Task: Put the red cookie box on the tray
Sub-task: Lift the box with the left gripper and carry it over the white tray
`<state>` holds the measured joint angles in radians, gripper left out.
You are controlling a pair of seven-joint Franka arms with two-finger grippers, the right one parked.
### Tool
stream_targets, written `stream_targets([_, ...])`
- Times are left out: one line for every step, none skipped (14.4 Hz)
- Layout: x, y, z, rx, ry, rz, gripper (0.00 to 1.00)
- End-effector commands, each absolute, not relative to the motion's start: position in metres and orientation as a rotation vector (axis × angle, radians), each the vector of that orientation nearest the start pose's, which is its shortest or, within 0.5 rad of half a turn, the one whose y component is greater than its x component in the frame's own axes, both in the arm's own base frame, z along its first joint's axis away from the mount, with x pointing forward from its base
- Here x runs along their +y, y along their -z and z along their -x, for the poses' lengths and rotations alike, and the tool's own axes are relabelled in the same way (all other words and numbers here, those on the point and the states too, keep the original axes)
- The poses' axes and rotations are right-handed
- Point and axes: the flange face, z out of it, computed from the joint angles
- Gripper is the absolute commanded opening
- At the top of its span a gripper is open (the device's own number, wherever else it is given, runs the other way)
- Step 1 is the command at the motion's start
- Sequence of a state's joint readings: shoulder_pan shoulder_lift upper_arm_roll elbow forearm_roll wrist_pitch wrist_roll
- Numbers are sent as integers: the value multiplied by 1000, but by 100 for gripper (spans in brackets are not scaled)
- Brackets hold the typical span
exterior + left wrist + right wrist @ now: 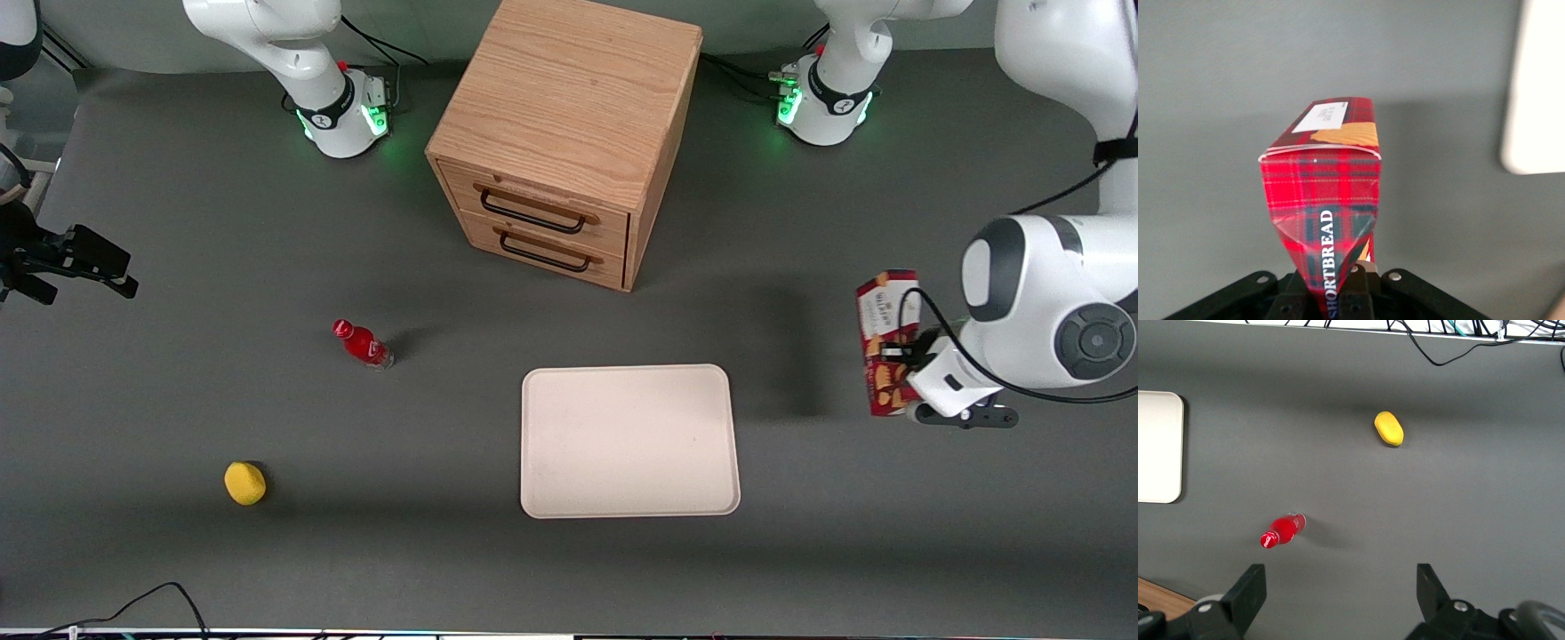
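The grey table (178, 551) carries the tray (629, 441), wooden drawer cabinet (569, 124), red bottle (362, 344) and yellow lemon (244, 483).

"SHORTBREAD" is printed in white capitals on the tartan side of the red cookie box (1321, 200), held upright in the gripper (1338, 293); its white label cannot be read.

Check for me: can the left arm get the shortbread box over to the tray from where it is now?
Probably yes. The gripper is shut on the red cookie box, toward the working arm's end of the table, beside the tray. Only bare table lies between them; the drawer cabinet stands farther from the camera.
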<state>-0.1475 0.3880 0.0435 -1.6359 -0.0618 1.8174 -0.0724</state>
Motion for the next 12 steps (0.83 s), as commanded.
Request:
stream_targets([-137, -382, -641, -131, -283, 3202, 0])
stream_targets([-165, -376, -642, -196, -234, 3217, 0])
stream_targets([-188, -369, -644, -252, -190, 3232, 0])
stream_targets([-208, -359, -643, -275, -173, 3244, 0])
stream_targets([-221, -351, -642, -279, -158, 3253, 0])
stream_targets([-231, -339, -643, -271, -146, 3261, 0])
stream_targets([-247, -330, -641, -246, -135, 3269, 0])
stream_targets([-257, -316, -639, -227, -140, 3272, 0])
stream_targets([-264, -308, -643, -216, -135, 3276, 0])
stream_targets([-270, -302, -649, -198, -132, 3273, 0])
stream_targets([-274, -298, -654, -176, -122, 3263, 0])
stream_targets([-279, -298, -659, -150, -102, 3261, 0])
